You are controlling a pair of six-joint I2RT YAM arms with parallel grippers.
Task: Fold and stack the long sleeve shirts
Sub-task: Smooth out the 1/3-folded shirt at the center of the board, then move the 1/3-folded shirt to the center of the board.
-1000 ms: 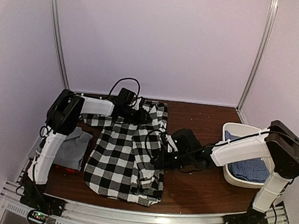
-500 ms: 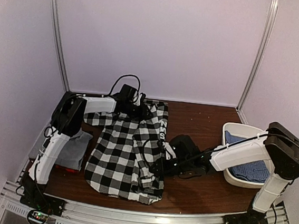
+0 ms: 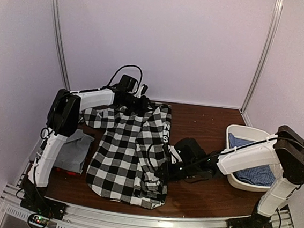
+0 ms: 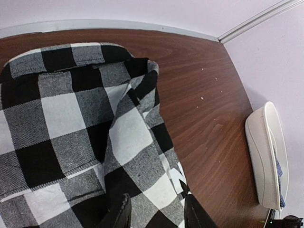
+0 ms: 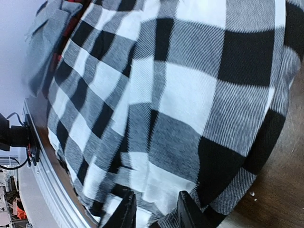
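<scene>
Now the left gripper (image 4: 154, 211), part open and empty, is above the far edge of the black-and-white check shirt (image 3: 126, 154), while the right gripper (image 5: 154, 209) is part open and empty over the edge nearest the white tub (image 3: 242, 184): shirt lies spread left of the tub, probably about to be gripped for a fold.

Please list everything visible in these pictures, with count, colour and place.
check shirt: 1, black and white, spread mid-table
grey shirt: 1, grey, table's left edge
red cloth: 1, red, peeking from under the grey shirt
blue shirt: 1, blue fine check, in the tub
tub: 1, white, table's right side
table: 1, brown wood
left gripper: 1, black, at check shirt's far edge
right gripper: 1, black, at check shirt's right edge
</scene>
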